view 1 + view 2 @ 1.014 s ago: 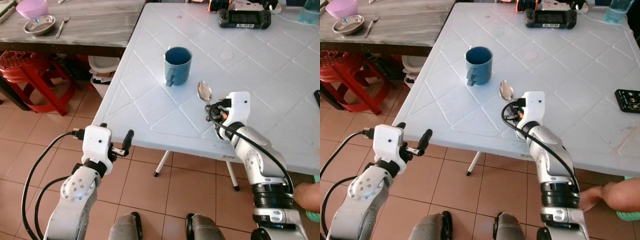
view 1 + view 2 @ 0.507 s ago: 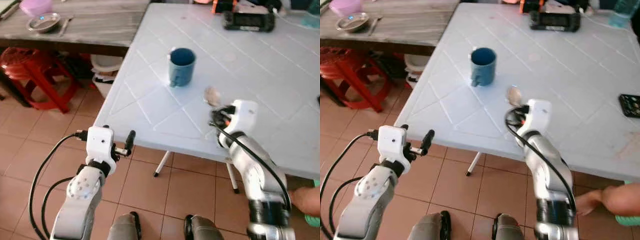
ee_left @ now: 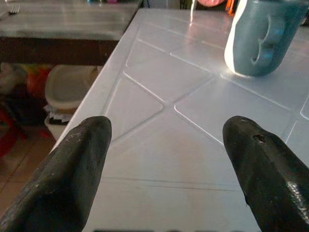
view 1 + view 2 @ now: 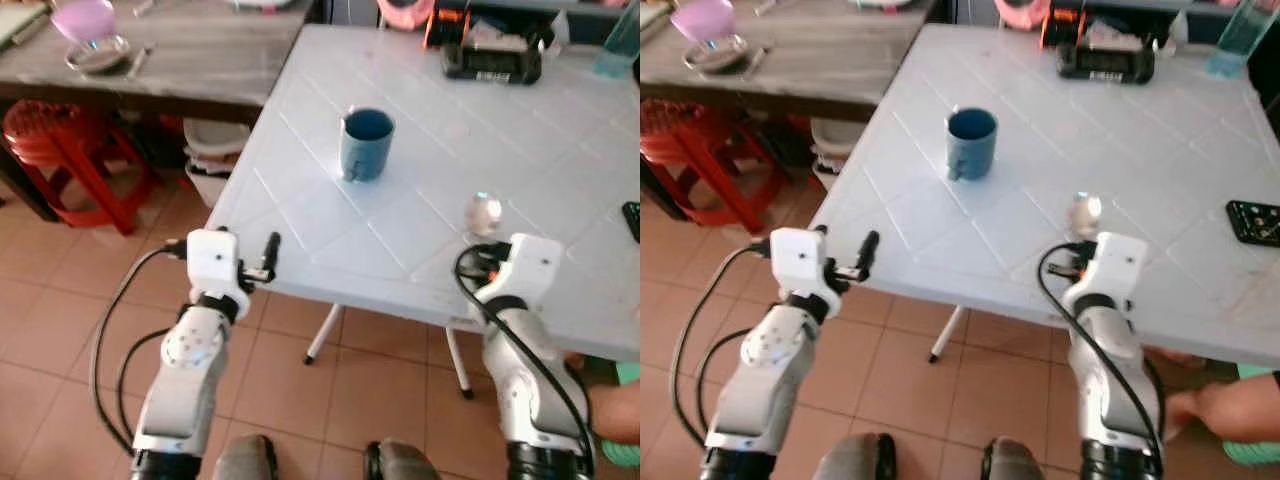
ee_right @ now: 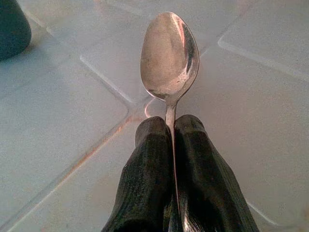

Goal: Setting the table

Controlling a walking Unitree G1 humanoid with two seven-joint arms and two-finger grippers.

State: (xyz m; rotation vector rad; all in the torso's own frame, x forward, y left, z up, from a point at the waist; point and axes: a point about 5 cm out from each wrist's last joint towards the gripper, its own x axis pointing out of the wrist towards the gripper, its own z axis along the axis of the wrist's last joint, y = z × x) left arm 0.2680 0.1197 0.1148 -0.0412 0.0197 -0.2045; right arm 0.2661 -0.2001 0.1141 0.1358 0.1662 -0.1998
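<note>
White moulded-plastic surface (image 4: 520,130), diamond-grooved, matte. Blue ceramic mug (image 4: 366,144), cylindrical, glossy, upright mid-surface. Right hand (image 5: 175,145) clenched on spoon (image 5: 170,58) handle; polished steel oval bowl pointing away, hovering near front edge, right of mug. Left hand (image 3: 169,169) released, fingers spread, idle at edge. Step judged: placing spoon. Next: lower flat, near mug, then release.

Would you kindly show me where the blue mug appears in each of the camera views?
Left eye view: blue mug stands on the white table, up and left of the spoon.
Right eye view: mug, left of centre.
Left wrist view: mug, beyond the open left gripper.
Right wrist view: dark edge in a corner.
Shared landmark: the table's diamond grooves.
</note>
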